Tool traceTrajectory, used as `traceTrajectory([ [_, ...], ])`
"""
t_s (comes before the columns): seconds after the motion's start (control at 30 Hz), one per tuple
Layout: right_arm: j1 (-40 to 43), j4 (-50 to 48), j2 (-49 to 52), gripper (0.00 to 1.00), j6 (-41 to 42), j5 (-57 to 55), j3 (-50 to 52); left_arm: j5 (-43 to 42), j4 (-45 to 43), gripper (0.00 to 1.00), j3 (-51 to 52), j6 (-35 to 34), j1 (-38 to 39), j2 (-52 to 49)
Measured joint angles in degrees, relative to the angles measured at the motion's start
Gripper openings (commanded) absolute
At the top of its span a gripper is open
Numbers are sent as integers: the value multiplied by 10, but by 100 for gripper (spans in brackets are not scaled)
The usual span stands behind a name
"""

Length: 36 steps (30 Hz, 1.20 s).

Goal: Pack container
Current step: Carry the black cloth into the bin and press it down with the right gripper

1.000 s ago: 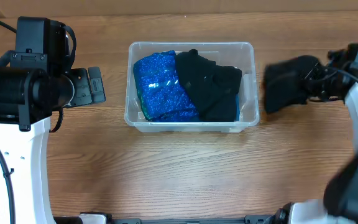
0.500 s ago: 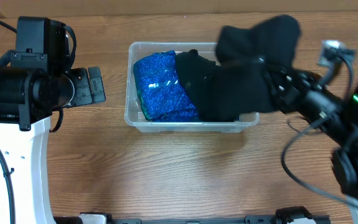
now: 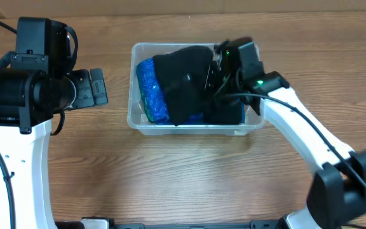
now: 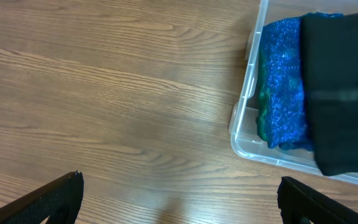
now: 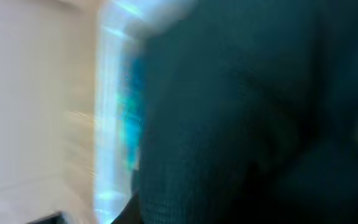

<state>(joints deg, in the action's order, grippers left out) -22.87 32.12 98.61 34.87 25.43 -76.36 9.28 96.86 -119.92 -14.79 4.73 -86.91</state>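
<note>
The clear container (image 3: 196, 130) sits mid-table and holds a blue sparkly item (image 3: 148, 89) and a black garment (image 3: 227, 113). My right gripper (image 3: 218, 69) is over the container's right half, shut on a black cloth (image 3: 183, 79) that drapes over the blue item. The right wrist view is blurred and filled by the dark cloth (image 5: 241, 112), with the container's wall (image 5: 114, 124) at its left. My left gripper (image 3: 97, 87) is open and empty, left of the container. The left wrist view shows its open fingers (image 4: 179, 199), the container (image 4: 244, 118), the blue item (image 4: 281, 81) and the cloth (image 4: 344, 87).
Bare wooden tabletop (image 3: 189, 178) surrounds the container on all sides. The right arm's white links (image 3: 304, 137) reach from the front right corner across to the container.
My right gripper swung the black cloth from the table's right side to above the container, then lowered it over the blue item. The left arm has not moved.
</note>
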Motion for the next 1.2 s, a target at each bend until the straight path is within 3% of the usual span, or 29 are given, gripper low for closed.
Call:
traceTrajectory([
  [0.07, 3, 63, 15, 41, -25, -16, 1, 0, 0, 100, 0, 0, 0, 0],
  [0.23, 2, 148, -19, 68, -73, -76, 0, 0, 0, 100, 0, 0, 0, 0],
  [0.3, 1, 154, -53, 65, -82, -118, 0, 0, 0, 100, 0, 0, 0, 0],
  [0.33, 1, 149, -94, 54, -86, -155, 0, 0, 0, 100, 0, 0, 0, 0],
  [0.43, 0, 122, -161, 35, -89, -189, 0, 0, 0, 100, 0, 0, 0, 0],
  [0.53, -17, 89, -195, 24, -94, -208, -3, 0, 0, 100, 0, 0, 0, 0],
  [0.67, -57, 42, -130, 23, -95, -221, -3, 0, 0, 100, 0, 0, 0, 0],
  [0.9, -59, -27, 77, 25, -95, -218, -10, 0, 0, 100, 0, 0, 0, 0],
  [1.0, -53, -6, 94, 48, -97, -205, -34, 0, 0, 100, 0, 0, 0, 0],
  [1.1, -54, 23, 92, 56, -101, -193, -48, 0, 0, 100, 0, 0, 0, 0],
  [1.13, -57, 48, 85, 66, -104, -193, -53, 0, 0, 100, 0, 0, 0, 0],
  [1.2, -58, 92, 64, 100, -113, -189, -57, 0, 0, 100, 0, 0, 0, 0],
])
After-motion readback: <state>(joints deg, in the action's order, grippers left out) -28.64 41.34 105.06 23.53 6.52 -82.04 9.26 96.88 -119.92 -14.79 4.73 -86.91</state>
